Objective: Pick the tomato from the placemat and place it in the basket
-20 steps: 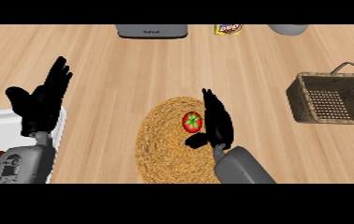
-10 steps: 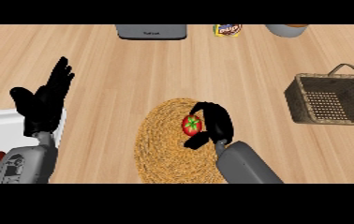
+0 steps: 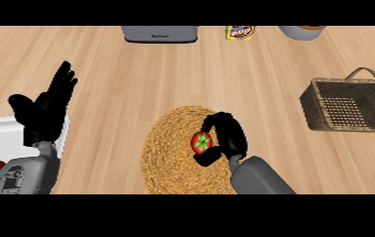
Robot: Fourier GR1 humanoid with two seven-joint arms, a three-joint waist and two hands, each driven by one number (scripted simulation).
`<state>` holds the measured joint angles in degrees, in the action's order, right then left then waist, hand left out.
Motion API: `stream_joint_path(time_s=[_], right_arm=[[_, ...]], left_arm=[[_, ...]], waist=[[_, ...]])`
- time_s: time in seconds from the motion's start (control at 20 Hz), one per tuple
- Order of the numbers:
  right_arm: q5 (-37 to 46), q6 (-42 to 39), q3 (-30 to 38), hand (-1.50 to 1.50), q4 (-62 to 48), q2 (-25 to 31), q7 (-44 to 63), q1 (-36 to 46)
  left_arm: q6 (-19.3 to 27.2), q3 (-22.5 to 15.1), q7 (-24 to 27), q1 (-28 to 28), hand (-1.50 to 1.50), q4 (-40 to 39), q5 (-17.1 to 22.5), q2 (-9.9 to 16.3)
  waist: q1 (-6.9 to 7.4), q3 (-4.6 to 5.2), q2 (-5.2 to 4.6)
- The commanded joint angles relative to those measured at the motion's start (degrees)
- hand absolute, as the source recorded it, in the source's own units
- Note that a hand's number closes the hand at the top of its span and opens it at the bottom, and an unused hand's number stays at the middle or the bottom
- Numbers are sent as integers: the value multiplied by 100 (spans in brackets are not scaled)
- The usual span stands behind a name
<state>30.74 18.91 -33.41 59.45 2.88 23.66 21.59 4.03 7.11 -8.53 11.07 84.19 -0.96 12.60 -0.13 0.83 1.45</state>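
The wooden tabletop (image 3: 183,77) carries everything here, and on it, low and centre, lies the round woven placemat (image 3: 172,156); well apart to the right stands the wicker basket (image 3: 341,104), handle up, its open mouth showing a mesh floor; along the far edge sit a grey appliance (image 3: 160,33), a small printed packet (image 3: 240,31) and a grey pot (image 3: 302,31), none of them in the path.

The right robot hand (image 3: 228,134) is curled round the tomato (image 3: 202,142), fingers arching over its top and right side, thumb under its lower left; the tomato sits on the right half of the placemat, and whether it rests on the weave or has just cleared it is hard to tell from straight above. The left robot hand (image 3: 45,109) rests open at the left, fingers up, beside a white object (image 3: 15,124) at the edge.

The step in hand looks like securing the grasp before the lift; doing it well probably means closing evenly so that the round fruit does not squirt out toward the open left side, then rising straight up before any sideways travel, so that the placemat is not dragged; the carry should then run right and away, high enough to clear the basket's near rim and handle, with release low over the mesh floor.
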Motion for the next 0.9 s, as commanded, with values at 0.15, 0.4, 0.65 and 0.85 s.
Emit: stream_joint_path(time_s=[0.15,0.4,0.65,0.85], right_arm=[[-33,-949,-1615,150,1143,895,-1871,-1860],[-452,-680,-1844,150,2509,2169,-3320,-3145],[-1245,-401,-1654,150,4520,3177,-4343,-4253],[-2024,-319,-1118,150,5962,4125,-4898,-4962]], left_arm=[[75,187,-106,-47,0,55,31,114],[32,269,-112,-179,0,76,67,190],[95,261,-180,-129,0,158,118,85],[82,182,-136,-307,0,294,76,37]], waist=[[-197,-87,-44],[-370,-87,-48],[-401,-78,-69],[-346,-77,-71]])
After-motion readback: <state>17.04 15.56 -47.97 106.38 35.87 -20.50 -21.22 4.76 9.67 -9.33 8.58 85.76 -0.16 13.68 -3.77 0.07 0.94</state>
